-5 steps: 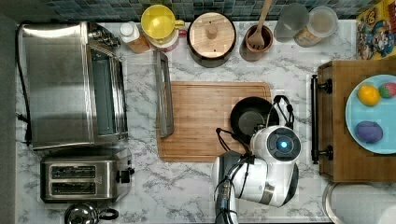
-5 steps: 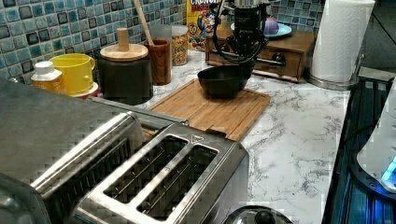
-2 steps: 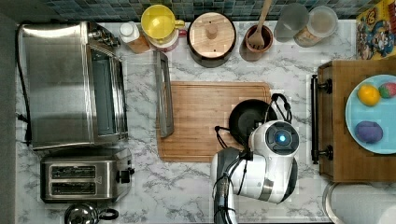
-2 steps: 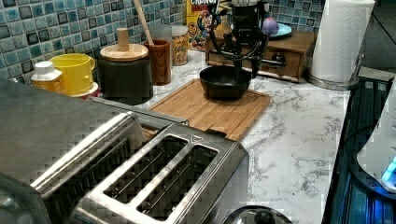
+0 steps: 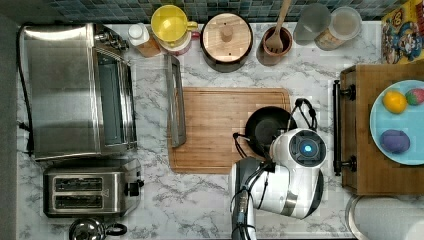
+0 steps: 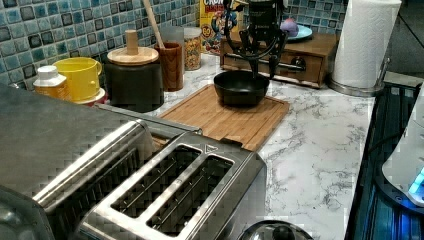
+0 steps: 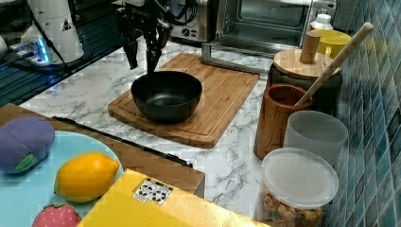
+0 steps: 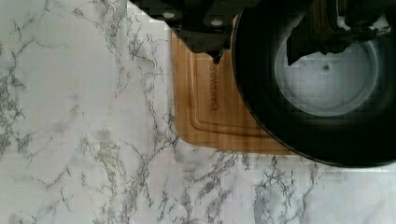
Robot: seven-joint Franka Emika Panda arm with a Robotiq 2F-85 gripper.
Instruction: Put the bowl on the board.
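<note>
Fingers of the end effector [image 7: 143, 59] stand parted, one inside and one outside the rim of the bowl [image 7: 166, 96], gripping nothing; a second ago the bowl hung tilted in their grasp above the wood. Now it sits flat on the board [image 5: 215, 130], at the end nearest the wooden tray [image 5: 382, 75] in the top view, its base wholly on the wood. Release looks complete, so the task seems essentially done; only lifting clear of the rim remains, judged from the marble worktop [image 6: 320, 150] scene.
</note>
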